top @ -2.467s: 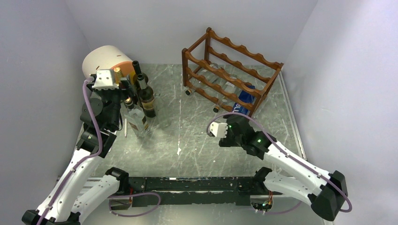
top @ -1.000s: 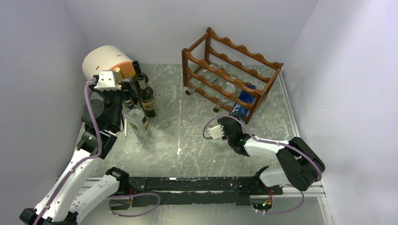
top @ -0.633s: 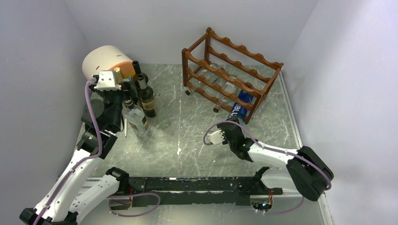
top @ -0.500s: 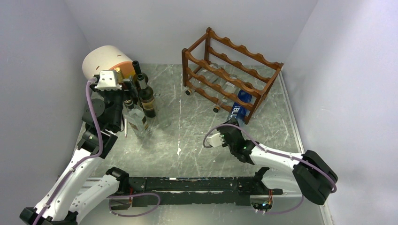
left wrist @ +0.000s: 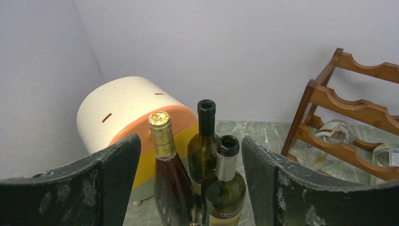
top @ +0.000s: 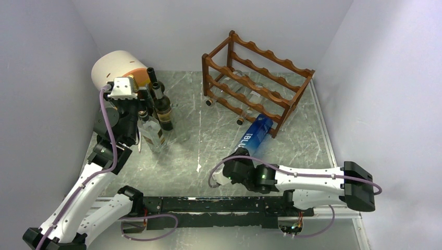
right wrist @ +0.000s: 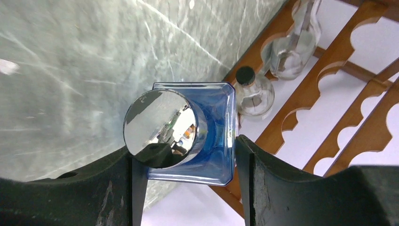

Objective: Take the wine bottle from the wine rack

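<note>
Right hand (right wrist: 186,157) grips one blue bottle (right wrist: 216,117); two clear bottles (right wrist: 254,96) in wine rack (right wrist: 275,132).

The right pincer (top: 240,154) holds the blue wine bottle (top: 254,133), its base by the wine rack (top: 206,70)

We see bright, even light from above. The standing bottles (top: 159,112) throw soft shadows toward 3 o'clock on the surface (top: 208,140). The mirror cap (right wrist: 160,128) of the blue bottle (right wrist: 214,157) reflects glare.

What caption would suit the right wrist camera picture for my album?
Right gripper holds a blue square bottle, silver cap toward the camera, wine rack behind.
</note>
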